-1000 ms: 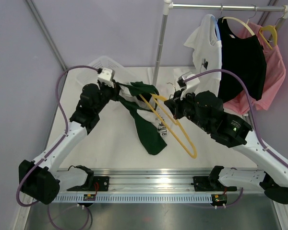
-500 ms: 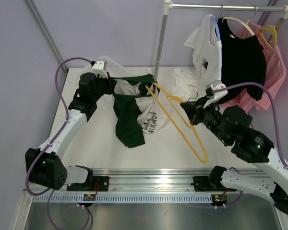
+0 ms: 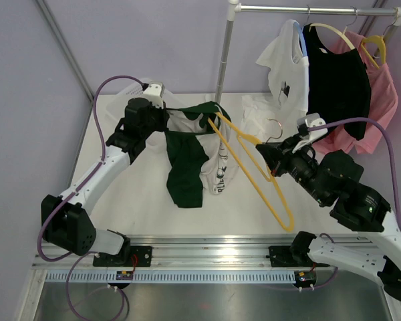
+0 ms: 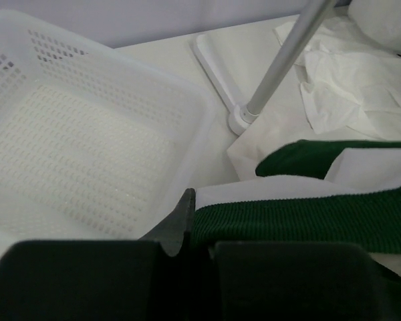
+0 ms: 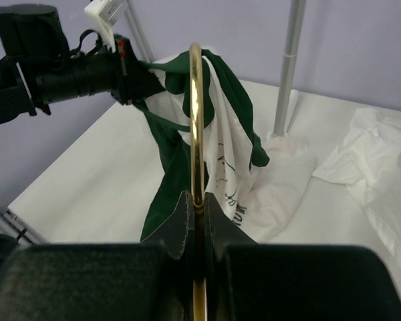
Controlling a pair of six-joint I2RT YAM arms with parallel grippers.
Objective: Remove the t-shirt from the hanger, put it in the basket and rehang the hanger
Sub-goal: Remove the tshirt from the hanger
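The green-and-white t-shirt (image 3: 187,174) hangs above the worktop (image 3: 140,200), caught on the far tip of the yellow hanger (image 5: 195,100). The left gripper (image 3: 166,122) pinches its ribbed edge; the right gripper (image 5: 196,204) clamps the hanger. A sideways pull may snag the fabric, or twist the hanger loose.

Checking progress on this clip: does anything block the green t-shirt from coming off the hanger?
No outside object. The left tool grips the t-shirt, but its fabric drapes over the far end of the yellow hanger held by the right tool.
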